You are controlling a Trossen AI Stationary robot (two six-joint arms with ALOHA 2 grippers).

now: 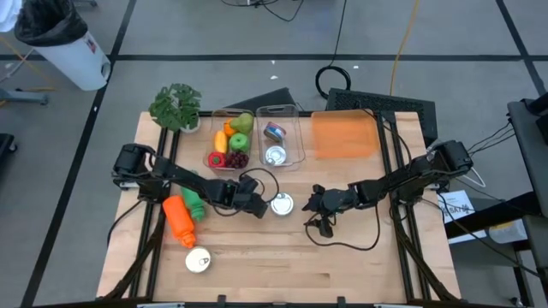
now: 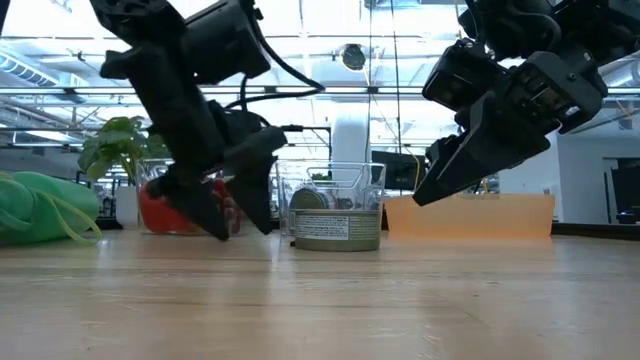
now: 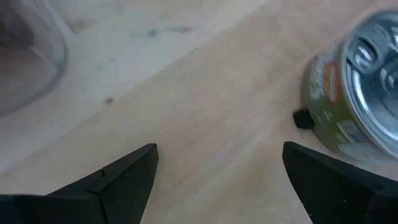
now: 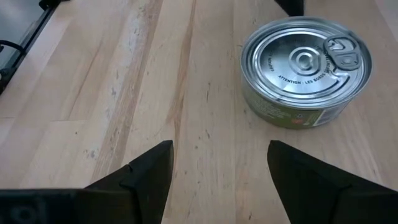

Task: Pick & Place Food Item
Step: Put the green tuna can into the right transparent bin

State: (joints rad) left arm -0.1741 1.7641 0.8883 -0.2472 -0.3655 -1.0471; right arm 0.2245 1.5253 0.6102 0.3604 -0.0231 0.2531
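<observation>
**Tin stands free between two open hands**

The green-labelled tin (image 1: 282, 204) sits upright on the wooden worktop (image 1: 342, 257), near its middle, just in front of the clear bins (image 1: 282, 137). The left hand (image 1: 259, 206) is right beside it, fingers spread wide, gripping nothing. The right hand (image 1: 313, 205) hangs a little way off on the tin's other side, fingers apart too and empty. Neither hand touches the tin from where I stand.
</observation>
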